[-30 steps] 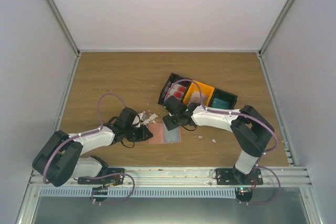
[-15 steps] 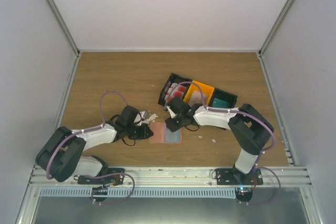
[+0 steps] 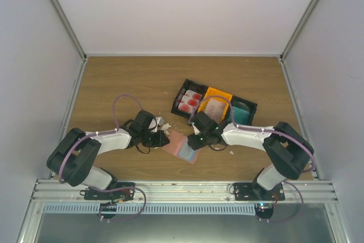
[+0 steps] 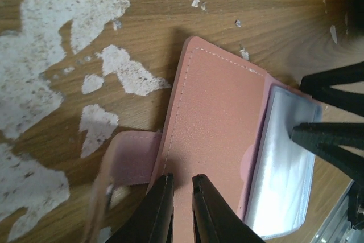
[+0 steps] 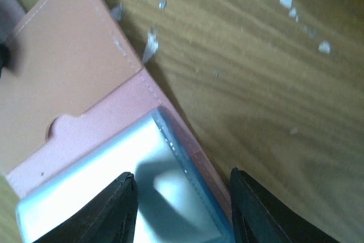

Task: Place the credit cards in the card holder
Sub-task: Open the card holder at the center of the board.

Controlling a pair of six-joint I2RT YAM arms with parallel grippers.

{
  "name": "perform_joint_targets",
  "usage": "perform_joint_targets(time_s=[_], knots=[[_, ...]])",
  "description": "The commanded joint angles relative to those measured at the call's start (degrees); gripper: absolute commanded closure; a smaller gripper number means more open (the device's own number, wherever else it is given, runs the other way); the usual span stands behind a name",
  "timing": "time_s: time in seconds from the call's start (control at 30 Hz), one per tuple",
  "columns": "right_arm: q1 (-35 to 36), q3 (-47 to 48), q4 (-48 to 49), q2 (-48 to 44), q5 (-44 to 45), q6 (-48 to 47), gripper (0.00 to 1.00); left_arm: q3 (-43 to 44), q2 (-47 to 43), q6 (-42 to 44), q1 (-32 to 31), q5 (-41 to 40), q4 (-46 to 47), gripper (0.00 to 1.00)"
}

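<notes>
- Card holder (image 3: 183, 147) lies spread open on the table (image 3: 125, 83) between my two claws, its pink inside face up and its clear sleeve (image 4: 284, 174) showing.
- Credit cards (image 3: 190, 102) that I can make out sit in the bins (image 3: 223, 93) just behind it: white-and-red ones at one end, a teal one (image 3: 243, 112) at the other. Neither claw holds a card.
- Step in hand, as I judge it: pinning the holder open before I fetch any card.
- My left claw (image 4: 182, 179) is drawn to a narrow slit over the near edge of the cover, and I judge the cover is not nipped between the fingers.
- My right claw (image 5: 182, 177) is part open astride the sleeve and grips nothing. From the left wrist view, one tip seems to touch the sleeve.
- Next, I think, the right claw must lift off, reach into a bin and pinch one thin card by its edges, while the left claw holds the cover flat.
</notes>
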Motion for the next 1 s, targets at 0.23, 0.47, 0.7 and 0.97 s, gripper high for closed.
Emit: perform_joint_targets(time_s=[0.23, 0.47, 0.7, 0.97], knots=[[1.18, -5.26, 0.93, -7.99, -3.23, 8.54, 0.47, 2.03, 4.83, 1.43, 0.29, 2.93, 4.94, 0.85], [1.33, -4.15, -6.32, -14.87, 7.31, 12.68, 0.39, 0.25, 3.82, 0.73, -0.06, 4.15, 5.74, 0.86], [3.19, -8.85, -1.34, -18.62, -1.72, 20.26, 0.42, -4.7, 2.47, -1.74, -1.38, 5.62, 7.85, 0.86], [3.71, -12.62, 6.39, -15.84, -7.13, 25.27, 0.46, -9.83, -1.61, -5.11, -3.41, 5.42, 9.14, 0.86]])
